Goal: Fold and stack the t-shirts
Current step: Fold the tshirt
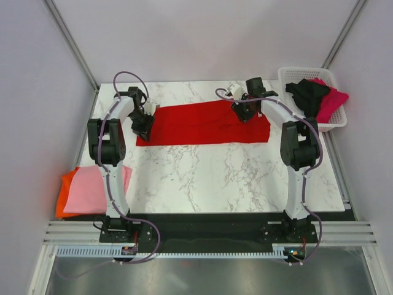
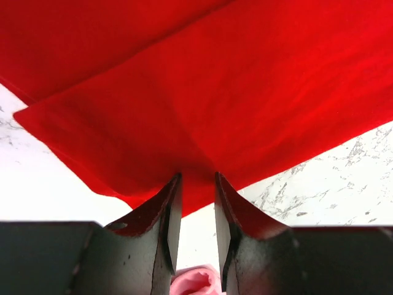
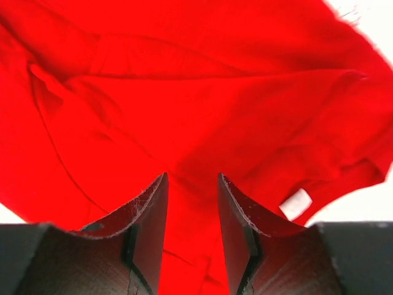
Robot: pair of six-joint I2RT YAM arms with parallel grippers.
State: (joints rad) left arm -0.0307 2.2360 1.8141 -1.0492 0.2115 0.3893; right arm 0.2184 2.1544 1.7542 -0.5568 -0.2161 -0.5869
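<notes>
Two sets of fingers hover over one red t-shirt (image 1: 206,123), which lies stretched across the upper middle of the marble surface (image 1: 233,178). The left fingers (image 2: 167,206) are open over its edge at the left end. The right fingers (image 3: 152,206) are open over bunched cloth near the right end. A pink t-shirt (image 1: 92,187) lies on an orange t-shirt (image 1: 63,184) at lower left. A black t-shirt (image 1: 307,92) and a magenta t-shirt (image 1: 333,98) sit in the basket (image 1: 295,70) at upper right.

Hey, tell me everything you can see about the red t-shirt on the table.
The red t-shirt is plain bright red soft cloth, folded into a long, mostly flat band lying crosswise on the far part of the marble table. Layers overlap, with light creases and a small white tag near one edge. The left hand is open over its left end, the right hand over its right end.
</notes>
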